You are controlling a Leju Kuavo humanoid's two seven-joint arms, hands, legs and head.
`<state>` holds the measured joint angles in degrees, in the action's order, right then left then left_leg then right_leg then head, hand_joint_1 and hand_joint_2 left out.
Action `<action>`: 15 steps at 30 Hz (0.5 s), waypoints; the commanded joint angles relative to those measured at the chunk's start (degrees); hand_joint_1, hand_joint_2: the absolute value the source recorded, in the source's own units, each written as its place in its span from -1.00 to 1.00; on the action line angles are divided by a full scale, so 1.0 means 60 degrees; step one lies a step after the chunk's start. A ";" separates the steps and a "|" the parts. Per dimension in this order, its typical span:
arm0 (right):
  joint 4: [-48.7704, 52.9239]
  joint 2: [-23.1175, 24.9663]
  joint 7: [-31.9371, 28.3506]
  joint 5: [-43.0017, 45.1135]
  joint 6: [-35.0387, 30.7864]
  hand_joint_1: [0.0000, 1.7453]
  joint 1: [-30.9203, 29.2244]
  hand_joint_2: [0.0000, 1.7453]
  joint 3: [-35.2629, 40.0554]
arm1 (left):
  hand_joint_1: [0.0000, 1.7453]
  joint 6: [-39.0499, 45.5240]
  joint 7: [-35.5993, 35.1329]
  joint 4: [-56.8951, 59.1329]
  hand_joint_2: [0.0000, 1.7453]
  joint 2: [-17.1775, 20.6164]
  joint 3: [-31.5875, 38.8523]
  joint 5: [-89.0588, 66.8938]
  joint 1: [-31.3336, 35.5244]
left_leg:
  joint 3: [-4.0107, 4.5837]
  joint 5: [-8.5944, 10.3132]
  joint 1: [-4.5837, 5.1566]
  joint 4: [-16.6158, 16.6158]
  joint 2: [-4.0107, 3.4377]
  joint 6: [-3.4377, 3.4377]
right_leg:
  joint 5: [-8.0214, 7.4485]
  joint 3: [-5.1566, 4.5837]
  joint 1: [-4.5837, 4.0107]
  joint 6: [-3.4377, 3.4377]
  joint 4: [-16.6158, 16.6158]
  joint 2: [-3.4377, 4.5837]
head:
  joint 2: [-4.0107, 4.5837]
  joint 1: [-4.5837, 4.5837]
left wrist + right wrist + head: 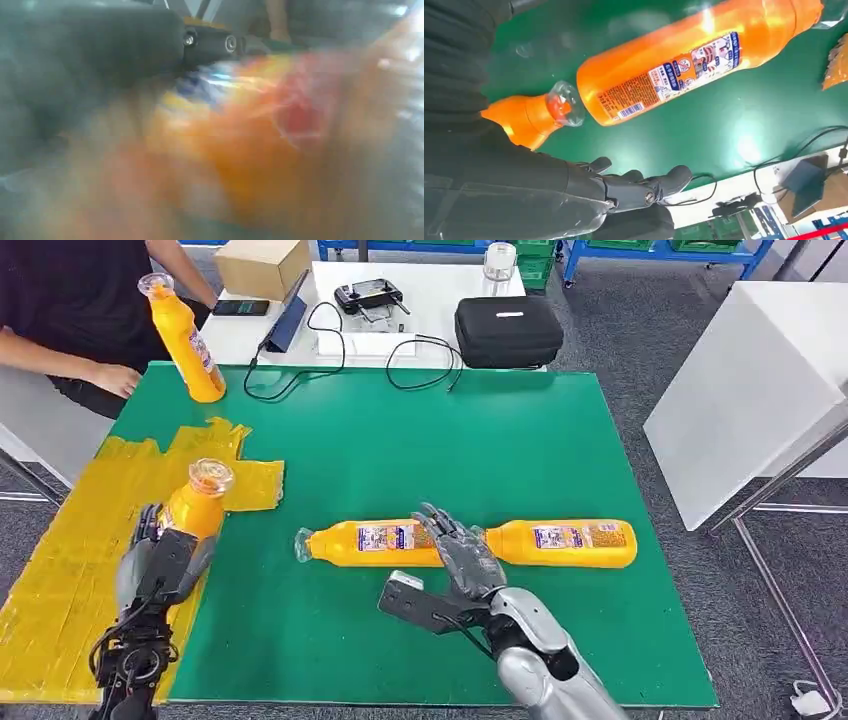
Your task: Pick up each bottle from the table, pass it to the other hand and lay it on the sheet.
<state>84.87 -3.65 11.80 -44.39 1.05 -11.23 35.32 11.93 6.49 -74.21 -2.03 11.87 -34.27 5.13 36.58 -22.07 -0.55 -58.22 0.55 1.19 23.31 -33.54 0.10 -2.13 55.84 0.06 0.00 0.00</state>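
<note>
floor: grey carpet [640,330] | white table [440,285] behind | white cabinet [745,390] right | blue shelving [660,252]

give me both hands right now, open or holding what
Left hand: holds an orange bottle upright over the yellow sheet.
Right hand: open, fingers spread above the two bottles lying on the table, holding nothing.

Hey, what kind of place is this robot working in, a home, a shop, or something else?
Most likely a robotics lab or test workshop: a green mat taped with a yellow sheet, a handheld controller and black carry case on the white desk behind, and blue storage racks.
</note>
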 commanded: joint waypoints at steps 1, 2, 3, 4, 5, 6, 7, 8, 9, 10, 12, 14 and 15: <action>-0.0750 -0.0068 0.0007 -0.0007 0.0062 -1.00 -0.0463 1.00 0.0043 | -1.00 -0.0084 -0.0063 0.0318 -1.00 -0.0367 0.0171 0.0052 -0.0154 | -0.0044 -0.0025 0.0005 0.0014 -0.0038 -0.0006 | 0.0012 0.0029 0.0004 0.0005 -0.0011 0.0027 | 0.0000 0.0000; -0.0750 -0.0068 0.0007 -0.0007 0.0062 -1.00 -0.0463 1.00 0.0043 | -1.00 -0.0084 -0.0063 0.0318 -1.00 -0.0367 0.0171 0.0052 -0.0154 | -0.0044 -0.0025 0.0008 0.0013 -0.0042 -0.0006 | 0.0014 0.0028 0.0007 0.0004 -0.0006 0.0026 | 0.0000 0.0000; -0.0756 -0.0077 0.0008 -0.0012 0.0065 -1.00 -0.0457 1.00 0.0053 | -1.00 -0.0084 -0.0058 0.0320 -1.00 -0.0353 0.0181 0.0068 -0.0160 | -0.0034 -0.0020 0.0003 0.0009 -0.0041 -0.0007 | 0.0009 0.0020 0.0002 0.0004 -0.0006 0.0021 | 0.0000 0.0000; -0.0767 -0.0099 0.0009 -0.0017 0.0071 -1.00 -0.0494 1.00 0.0094 | -1.00 -0.0117 -0.0052 0.0322 -1.00 -0.0327 0.0143 0.0124 -0.0160 | -0.0018 -0.0015 -0.0003 0.0003 -0.0037 -0.0006 | 0.0006 0.0004 -0.0003 0.0003 -0.0004 0.0011 | 0.0000 0.0000; -0.0775 -0.0116 0.0011 -0.0015 0.0075 -1.00 -0.0534 1.00 0.0114 | -1.00 -0.0143 -0.0055 0.0322 -1.00 -0.0308 0.0109 0.0160 -0.0160 | -0.0014 -0.0011 0.0000 0.0005 -0.0040 -0.0005 | 0.0006 -0.0007 0.0000 0.0002 -0.0003 0.0008 | 0.0000 0.0000; -0.0767 -0.0112 0.0011 -0.0015 0.0074 -1.00 -0.0551 1.00 0.0110 | -1.00 -0.0144 -0.0055 0.0322 -1.00 -0.0308 0.0107 0.0160 -0.0160 | -0.0021 -0.0018 0.0002 0.0006 -0.0047 -0.0007 | 0.0010 -0.0003 0.0001 0.0004 -0.0002 0.0013 | 0.0000 0.0000; -0.0738 -0.0127 0.0011 -0.0010 0.0075 -1.00 -0.0569 1.00 0.0131 | -1.00 -0.0154 -0.0061 0.0337 -1.00 -0.0291 0.0080 0.0178 -0.0161 | -0.0004 -0.0013 -0.0004 0.0004 -0.0043 -0.0006 | 0.0006 -0.0016 -0.0003 0.0004 -0.0003 0.0009 | 0.0000 0.0004; -0.0708 -0.0126 0.0011 -0.0008 0.0074 -1.00 -0.0583 1.00 0.0145 | -1.00 -0.0166 -0.0064 0.0360 -1.00 -0.0280 0.0073 0.0187 -0.0161 | -0.0012 -0.0019 -0.0002 0.0005 -0.0048 -0.0007 | 0.0011 -0.0014 0.0000 0.0006 -0.0002 0.0012 | 0.0000 0.0000; -0.0686 -0.0129 0.0010 -0.0013 0.0077 -1.00 -0.0590 1.00 0.0166 | -1.00 -0.0171 -0.0066 0.0379 -1.00 -0.0273 0.0071 0.0190 -0.0165 | -0.0010 -0.0019 -0.0001 0.0007 -0.0050 -0.0006 | 0.0011 -0.0017 0.0001 0.0005 -0.0002 0.0012 | 0.0000 0.0000; -0.0649 -0.0146 0.0009 -0.0016 0.0081 -1.00 -0.0593 1.00 0.0203 | -1.00 -0.0100 -0.0120 0.0413 -1.00 -0.0256 0.0046 0.0102 -0.0161 | -0.0007 -0.0020 -0.0001 0.0006 -0.0054 -0.0006 | 0.0010 -0.0019 0.0001 0.0006 -0.0001 0.0014 | 0.0000 0.0000; -0.0564 -0.0167 0.0000 -0.0014 0.0085 -1.00 -0.0569 1.00 0.0253 | -1.00 0.0293 -0.0234 0.0448 -1.00 -0.0190 -0.0108 -0.0478 -0.0192 | 0.0006 -0.0015 -0.0001 0.0005 -0.0048 -0.0005 | 0.0008 -0.0029 0.0001 0.0005 -0.0001 0.0008 | 0.0000 0.0000; -0.0478 -0.0171 0.0007 -0.0051 0.0103 -1.00 -0.0554 1.00 0.0302 | -1.00 0.0889 -0.0476 0.0532 -1.00 -0.0072 -0.0424 -0.1587 -0.0194 | 0.0000 -0.0019 0.0000 0.0007 -0.0049 -0.0005 | 0.0012 -0.0023 0.0002 0.0006 -0.0002 0.0007 | 0.0000 0.0000; -0.0424 -0.0163 -0.0007 -0.0068 0.0134 -1.00 -0.0561 1.00 0.0346 | -1.00 0.1449 -0.0931 0.0703 -1.00 0.0105 -0.0729 -0.2904 -0.0189 | 0.0013 -0.0013 -0.0003 0.0004 -0.0045 -0.0004 | 0.0007 -0.0034 -0.0001 0.0005 -0.0001 0.0005 | 0.0000 0.0000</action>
<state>83.76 -3.78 11.80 -44.57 1.07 -12.34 35.45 12.50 5.84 -74.38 -2.95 11.87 -35.19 3.15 36.82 -22.07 -0.59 -58.23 0.30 1.18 23.28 -33.88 0.07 -2.11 55.85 0.08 0.00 0.00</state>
